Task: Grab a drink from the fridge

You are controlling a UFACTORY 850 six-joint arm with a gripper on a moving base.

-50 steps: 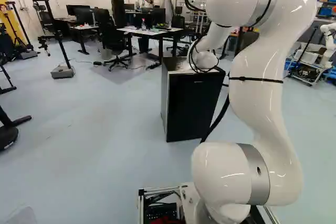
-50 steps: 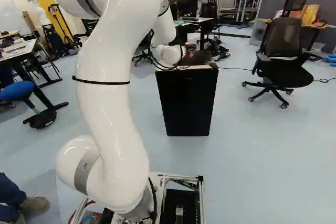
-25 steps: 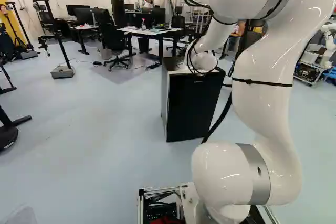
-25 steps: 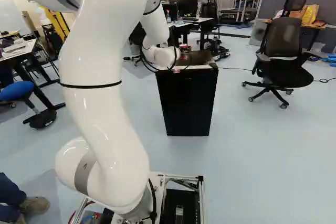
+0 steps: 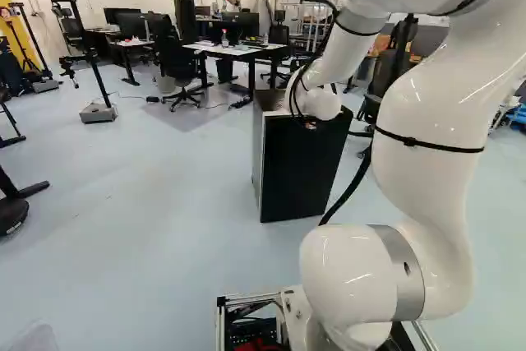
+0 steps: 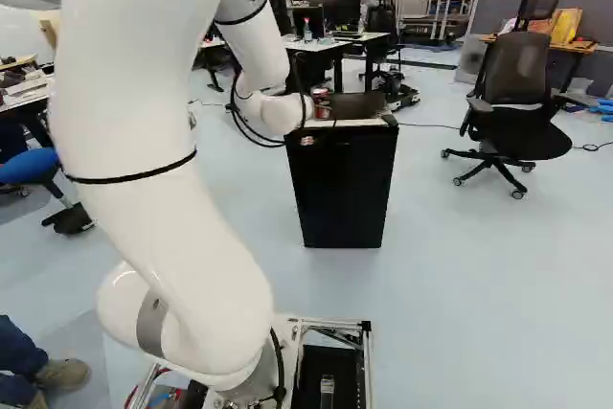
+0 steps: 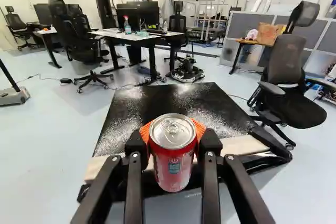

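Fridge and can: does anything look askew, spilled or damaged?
Mostly fine. The can shows no dent in the claw, and no spill is visible. The fridge door looks shut. One oddity: pale speckled patches on its dark top; glare or wear, I can't tell which.

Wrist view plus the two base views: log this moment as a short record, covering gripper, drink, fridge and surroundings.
gripper: partly open, one finger on each side of the can
drink: red can with a silver lid, upright, tab unopened
fridge: black front, door looks shut
fridge top: dark panel with a pale strip along the front edge
can against fridge top: contact cannot be told
behind the fridge: desk with monitors
at the right of the right base view: dark office chair
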